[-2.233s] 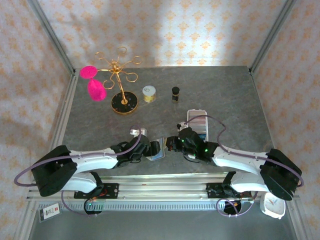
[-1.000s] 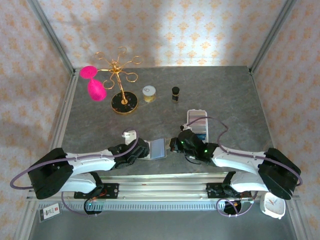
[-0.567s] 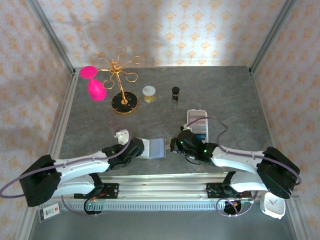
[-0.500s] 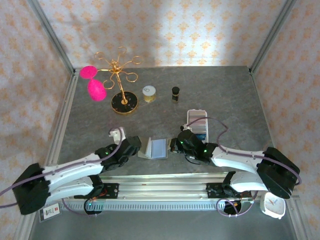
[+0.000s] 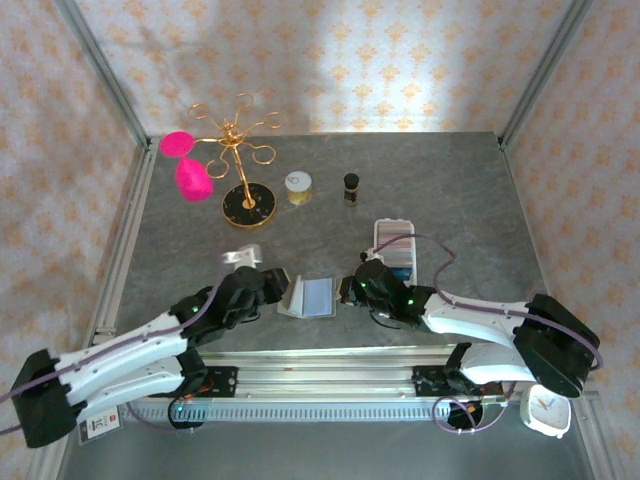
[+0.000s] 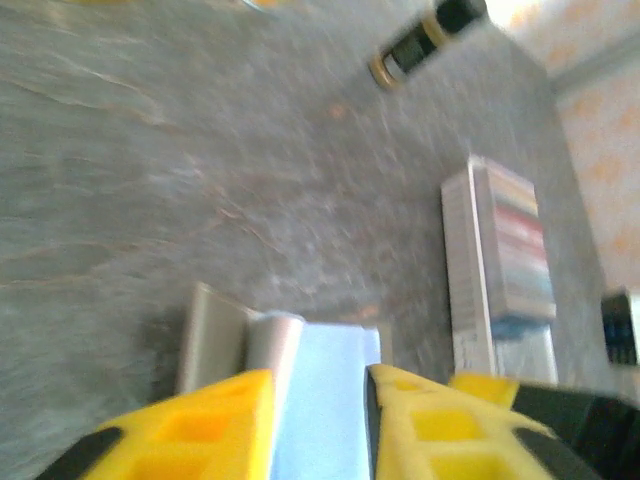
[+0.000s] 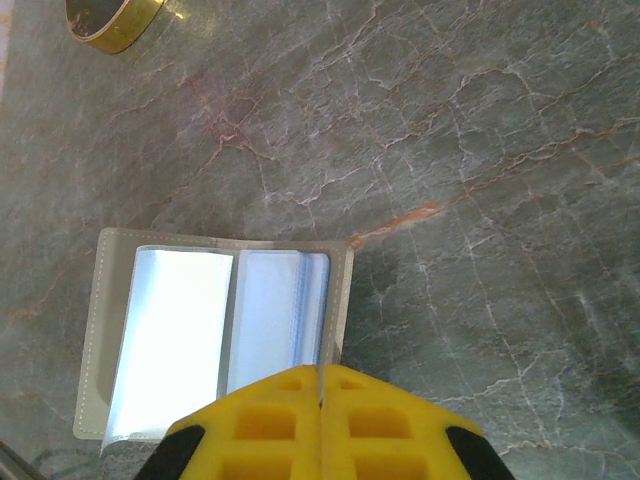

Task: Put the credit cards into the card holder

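Observation:
The grey-green card holder (image 5: 312, 297) lies open on the grey table, its pale blue sleeves up. Its left flap (image 6: 215, 335) stands a little raised. My left gripper (image 5: 278, 290) is well above the holder's left side. Its yellow fingers (image 6: 190, 430) stand a narrow gap apart, with a blue sleeve showing between them (image 6: 318, 375). They do not touch the sleeve. My right gripper (image 5: 348, 290) is shut, its tips (image 7: 320, 370) at the right edge of the holder (image 7: 180, 330). The credit cards (image 5: 397, 250) are stacked in a white tray (image 6: 462, 260) further right.
At the back stand a gold jewellery stand (image 5: 240, 200) with pink pieces (image 5: 190, 178), a small round tin (image 5: 298, 186) and a dark bottle (image 5: 351, 186). The bottle (image 6: 425, 40) lies beyond the holder. A metal rail (image 5: 320, 365) runs along the near edge.
My left arm has swung its elbow back to the left while its gripper rose away from the holder, and its fingers have drawn much closer. The holder now lies open. My right arm has stayed put.

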You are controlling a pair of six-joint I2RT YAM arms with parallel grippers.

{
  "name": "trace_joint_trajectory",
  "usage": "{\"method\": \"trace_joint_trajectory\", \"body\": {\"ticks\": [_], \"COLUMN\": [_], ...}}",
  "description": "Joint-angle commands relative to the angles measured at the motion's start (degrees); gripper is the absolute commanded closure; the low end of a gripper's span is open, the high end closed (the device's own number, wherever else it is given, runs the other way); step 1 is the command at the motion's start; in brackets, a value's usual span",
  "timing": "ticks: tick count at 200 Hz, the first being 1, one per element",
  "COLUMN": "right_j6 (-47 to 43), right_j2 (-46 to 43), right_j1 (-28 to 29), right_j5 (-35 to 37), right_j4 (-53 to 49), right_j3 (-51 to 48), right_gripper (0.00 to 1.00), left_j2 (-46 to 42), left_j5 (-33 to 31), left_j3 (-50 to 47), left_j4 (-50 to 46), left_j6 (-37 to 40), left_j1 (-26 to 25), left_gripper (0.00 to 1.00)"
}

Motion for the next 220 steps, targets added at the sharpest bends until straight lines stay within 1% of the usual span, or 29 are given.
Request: {"method": "trace_joint_trajectory", "body": {"ticks": [1, 23, 39, 72, 97, 158, 191, 214, 220], "right_j6": [0.0, 0.1, 0.1, -0.1, -0.2, 0.7, 1.2, 0.4, 0.2], "right_j2": [0.0, 0.0, -0.1, -0.2, 0.6, 3.8, 5.1, 4.2, 3.6], "right_j1": [0.2, 0.2, 0.2, 0.2, 0.2, 0.2, 0.2, 0.2, 0.2], "right_j5": [0.3, 0.4, 0.8, 1.7, 2.4, 6.0, 5.9, 5.3, 5.6], "right_j4": [0.6, 0.2, -0.1, -0.9, -1.3, -3.0, -2.6, -3.6, -4.2], "right_j3": [1.1, 1.0, 0.9, 0.9, 0.9, 1.2, 1.1, 1.9, 2.2], "right_gripper": [1.0, 1.0, 1.0, 1.0, 1.0, 1.0, 1.0, 1.0, 0.97], "left_j2": [7.9, 16.6, 21.0, 25.7, 28.2, 31.2, 31.8, 31.2, 30.9], "left_j5": [7.2, 6.7, 4.1, -2.9, -6.2, -6.9, -4.3, -2.9, -2.8], "left_j3": [4.5, 6.8, 7.7, 6.6, 4.3, -0.9, -2.3, -2.7, -2.7], "left_j4": [4.1, 3.9, 2.9, 1.7, 1.8, 3.7, 6.0, 6.7, 6.6], "left_j6": [4.4, 5.9, 5.9, 4.5, 2.5, -0.5, -0.9, -0.8, -0.8], "left_j1": [-1.7, -2.3, -2.3, -2.3, -2.0, -1.6, -1.5, -1.6, -1.6], "left_gripper": [0.82, 0.89, 0.9, 0.89, 0.89, 0.91, 0.91, 0.91, 0.91]}}
